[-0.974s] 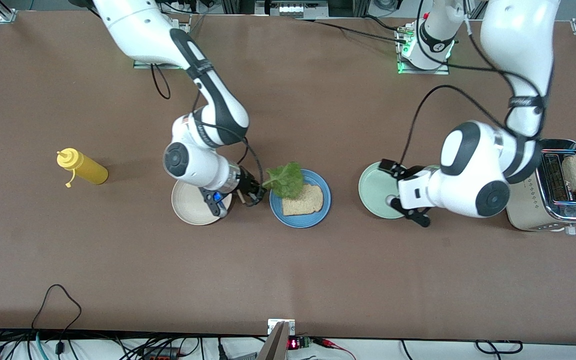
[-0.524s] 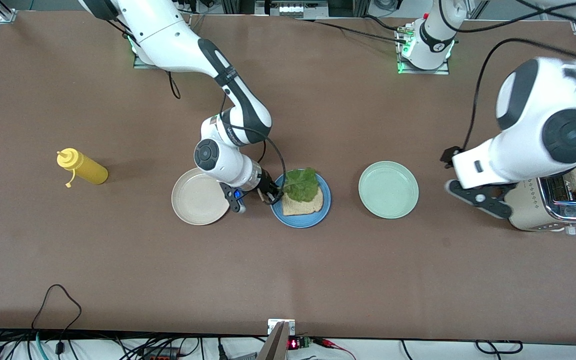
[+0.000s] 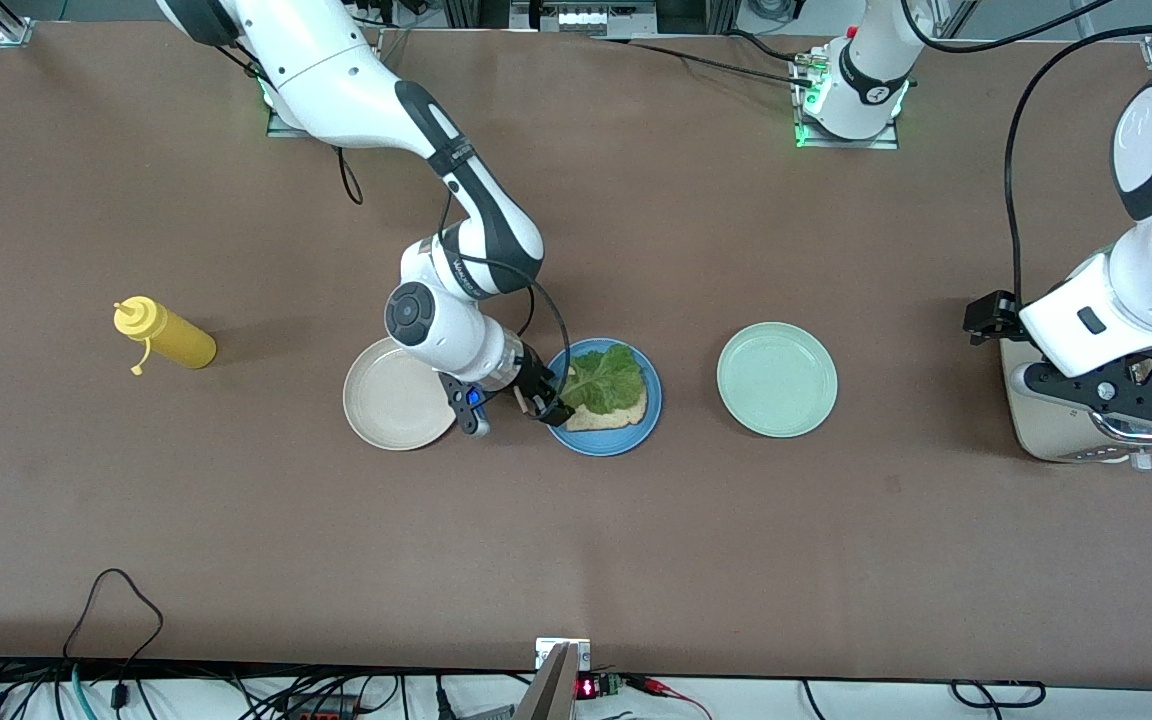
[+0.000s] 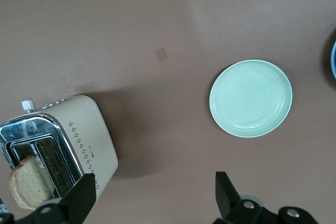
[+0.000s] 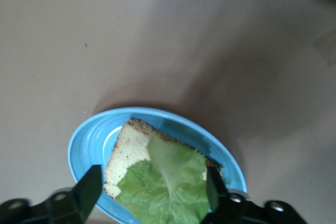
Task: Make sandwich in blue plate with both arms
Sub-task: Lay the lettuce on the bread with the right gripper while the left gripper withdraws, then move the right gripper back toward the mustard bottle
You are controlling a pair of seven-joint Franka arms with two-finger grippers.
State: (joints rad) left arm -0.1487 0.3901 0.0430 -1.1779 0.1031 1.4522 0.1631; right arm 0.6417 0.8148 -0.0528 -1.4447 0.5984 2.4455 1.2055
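1. Lettuce [image 3: 604, 379] now lies flat on the bread slice [image 3: 626, 412] in the blue plate [image 3: 636, 440]; a second ago it hung from the right gripper [image 3: 546, 400] above the plate's rim.
2. Right gripper has spread its fingers since then and sits low at the plate's edge toward the beige plate [image 3: 386, 405], holding nothing; the right wrist view shows the leaf [image 5: 168, 187] between its two open fingers.
3. Left gripper [image 3: 1111, 385] has swung away from the mint-green plate [image 3: 776, 379] and now hangs over the toaster [image 3: 1046, 425] at the left arm's end of the bench, fingers spread wide and empty.
4. Second bread slice [image 4: 29, 184] stands upright in the toaster slot.
5. Leaf's long axis runs roughly along the bench's length, covering most of the bread and leaving its corners bare.
6. Blue plate sits mid-bench, between the beige and mint-green plates, with open bench toward the front edge.
7. Yellow bottle [image 3: 164, 337] lies well apart, toward the right arm's end.
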